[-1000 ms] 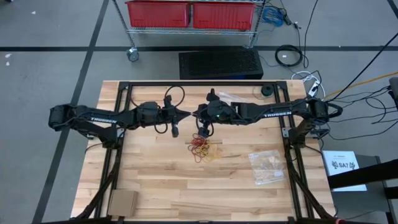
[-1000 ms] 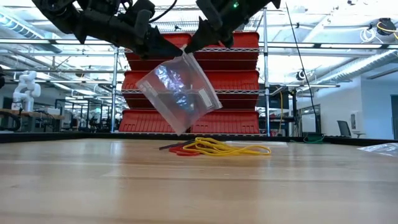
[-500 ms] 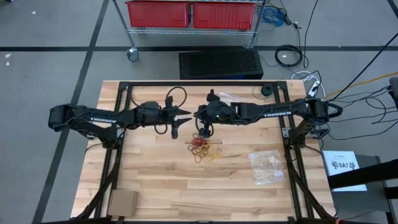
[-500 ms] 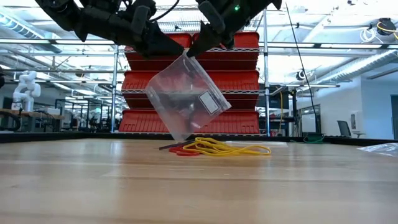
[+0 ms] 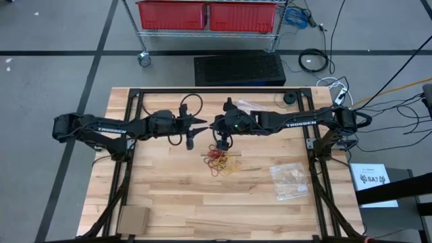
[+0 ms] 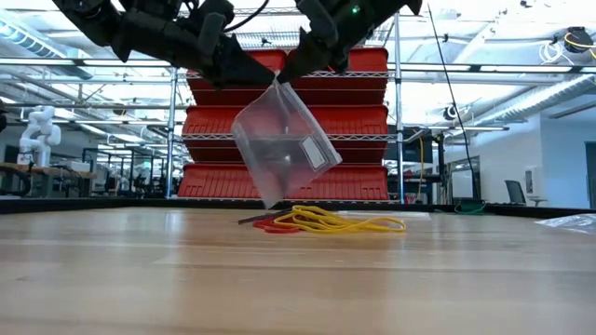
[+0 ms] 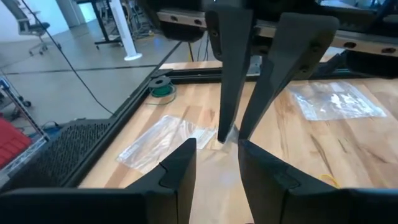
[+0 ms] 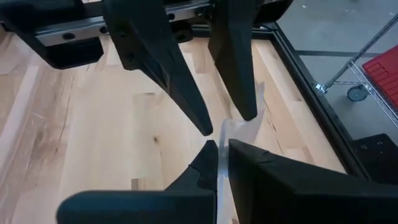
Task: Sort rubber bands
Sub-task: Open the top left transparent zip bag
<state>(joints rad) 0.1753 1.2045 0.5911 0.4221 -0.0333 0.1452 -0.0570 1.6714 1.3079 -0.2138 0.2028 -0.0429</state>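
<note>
My right gripper pinches the clear bag's top corner so it hangs over the rubber bands mid-table; my left gripper, fingers parted, grips nothing.

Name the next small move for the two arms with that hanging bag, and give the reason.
Probably the left gripper should close again on the clear bag at its top edge. Its fingers stand open beside that edge, only the right gripper pinches it, and the bag hangs tilted above the rubber bands, its mouth not spread.
</note>
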